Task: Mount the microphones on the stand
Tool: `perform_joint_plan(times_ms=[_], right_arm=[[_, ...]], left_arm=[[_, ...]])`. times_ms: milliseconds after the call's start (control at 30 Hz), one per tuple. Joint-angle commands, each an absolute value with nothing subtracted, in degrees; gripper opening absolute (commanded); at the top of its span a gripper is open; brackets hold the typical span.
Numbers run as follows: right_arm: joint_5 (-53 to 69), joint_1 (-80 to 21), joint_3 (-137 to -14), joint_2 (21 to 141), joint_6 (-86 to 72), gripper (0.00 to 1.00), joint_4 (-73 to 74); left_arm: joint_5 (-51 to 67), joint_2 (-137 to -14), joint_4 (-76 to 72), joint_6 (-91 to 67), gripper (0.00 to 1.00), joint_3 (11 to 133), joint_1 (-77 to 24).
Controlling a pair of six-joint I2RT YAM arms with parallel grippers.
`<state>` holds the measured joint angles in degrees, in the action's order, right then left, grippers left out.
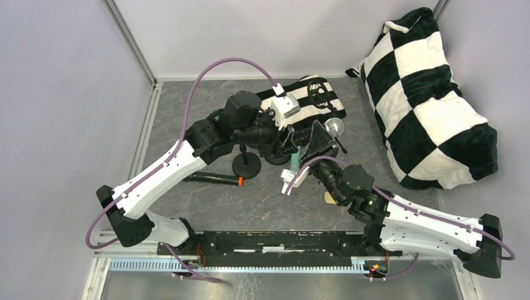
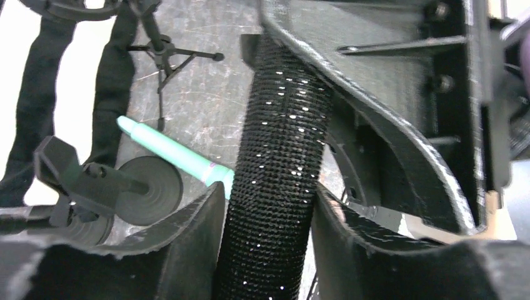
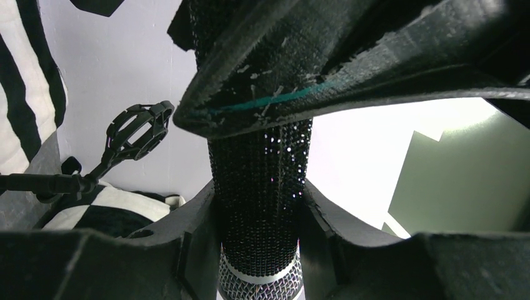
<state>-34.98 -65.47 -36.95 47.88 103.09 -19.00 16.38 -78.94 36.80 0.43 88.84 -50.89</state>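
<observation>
At the far left of the overhead view, the black microphone with orange ring (image 1: 212,179) lies flat on the mottled grey table (image 1: 250,206). Just right of it the stand (image 1: 247,164) is seen, with its round disc base.

Only the left wrist view shows the mint green microphone (image 2: 175,153) clearly, as a smooth tapering stick. The left gripper (image 2: 269,244) is set closely around a glittering, knurled black barrel; whether it presses on the barrel cannot be told.

The right wrist view reveals that barrel's woven silver head: it is the black microphone with silver mesh head (image 3: 259,187), clamped in the right gripper (image 3: 259,244) above the table. The cream-yellow microphone (image 1: 329,197) is half hidden under the right arm.
</observation>
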Motion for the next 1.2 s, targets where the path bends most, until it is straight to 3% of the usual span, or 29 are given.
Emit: perform_joint_plan(times_ms=[0, 100, 167, 267, 367, 433, 733, 900, 1067, 1167], right_arm=[[-33.14, -65.66, -38.85, 47.15, 100.86, 0.09, -26.52], [-33.11, -65.66, -38.85, 47.01, 99.96, 0.15, -26.63], [-33.05, -65.67, -38.76, 46.75, 99.42, 0.26, -26.27], [-33.05, -65.64, -38.85, 46.21, 98.24, 0.58, -24.46], [-33.46, -65.65, -39.20, 45.45, 96.42, 0.76, -21.82], [-33.66, -65.63, -39.03, 44.57, 95.52, 0.82, -20.62], [-32.55, -65.61, -36.41, 37.69, 87.60, 0.86, -20.42], [-38.60, -65.62, -37.49, 34.45, 51.76, 0.84, -28.80], [-47.19, -64.81, -44.29, 38.89, 17.95, 0.84, -17.55], [-41.35, -60.16, -47.49, 40.97, 3.57, 0.83, -12.80]], left_arm=[[17.24, -79.42, 36.64, 3.38, 0.44, 88.28, -50.67], [17.57, -79.80, 36.63, 2.96, 0.18, 88.30, -50.71], [16.87, -79.96, 36.58, 2.77, 0.04, 88.35, -50.64], [14.02, -79.79, 35.93, 2.19, 0.02, 88.14, -50.63], [10.20, -79.06, 34.41, 1.14, 0.02, 87.13, -50.62], [8.25, -78.57, 33.28, 0.44, 0.02, 86.52, -50.42], [1.28, -74.01, 25.53, -3.25, 0.02, 82.46, -45.97], [4.15, -68.37, 16.20, -4.94, 0.02, 76.89, -45.35], [6.50, -65.55, 10.10, -6.93, 0.02, 74.00, -45.35], [7.65, -64.86, 7.95, -7.89, 0.02, 73.09, -45.35]])
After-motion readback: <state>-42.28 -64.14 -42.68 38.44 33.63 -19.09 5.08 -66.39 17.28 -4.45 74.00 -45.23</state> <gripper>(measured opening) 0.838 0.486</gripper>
